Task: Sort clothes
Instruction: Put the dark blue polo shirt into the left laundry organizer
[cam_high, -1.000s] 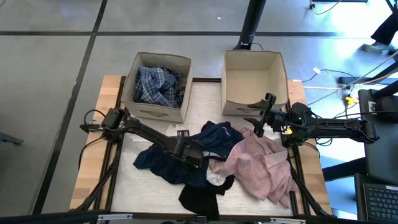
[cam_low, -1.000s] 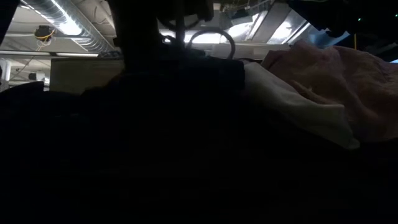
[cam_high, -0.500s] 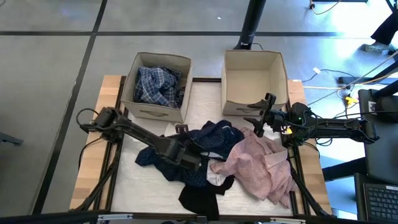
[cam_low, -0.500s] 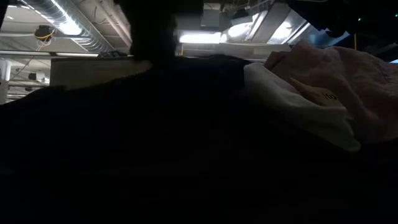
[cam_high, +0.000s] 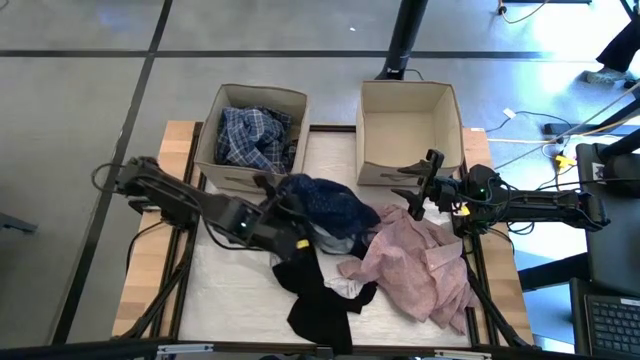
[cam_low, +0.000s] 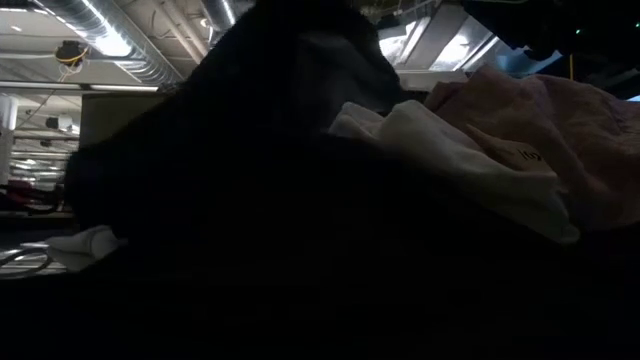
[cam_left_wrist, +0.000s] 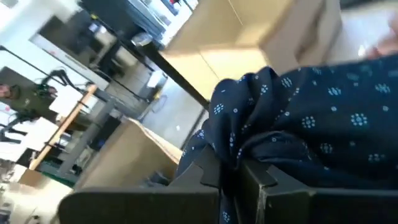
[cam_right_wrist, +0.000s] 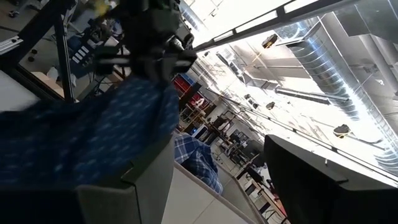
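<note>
My left gripper (cam_high: 281, 199) is shut on the navy dotted garment (cam_high: 322, 201), held up in front of the left beige box (cam_high: 228, 166). That box holds the blue-white plaid shirt (cam_high: 254, 136). The pale pink shirt (cam_high: 415, 262), the black garment (cam_high: 315, 300) and the small white piece (cam_high: 347, 288) lie heaped on the table. My right gripper (cam_high: 422, 186) is open and empty in front of the right beige box (cam_high: 410, 168). In the low view the navy garment (cam_low: 270, 90) rises dark above the white piece (cam_low: 450, 150). My left gripper pinches a bunched fold of the navy dotted garment (cam_left_wrist: 231, 160) between its two fingers; several layers are gathered there. The fingers come from the table's left and near side. The garment is raised and drapes rightward from the fingers, its lower part (cam_high: 330, 232) toward the heap.
The right beige box's inside (cam_high: 408, 118) holds nothing. Bare white tabletop (cam_high: 235, 290) lies at the near left. The table's wooden edges (cam_high: 140, 280) run along both sides. A laptop (cam_high: 610, 320) stands off the table's right.
My left gripper has gone up and toward the table's far left, shut on the navy garment. The garment, spread flat a second ago, is now gathered and raised near the left box. The black garment beneath it has come into view.
</note>
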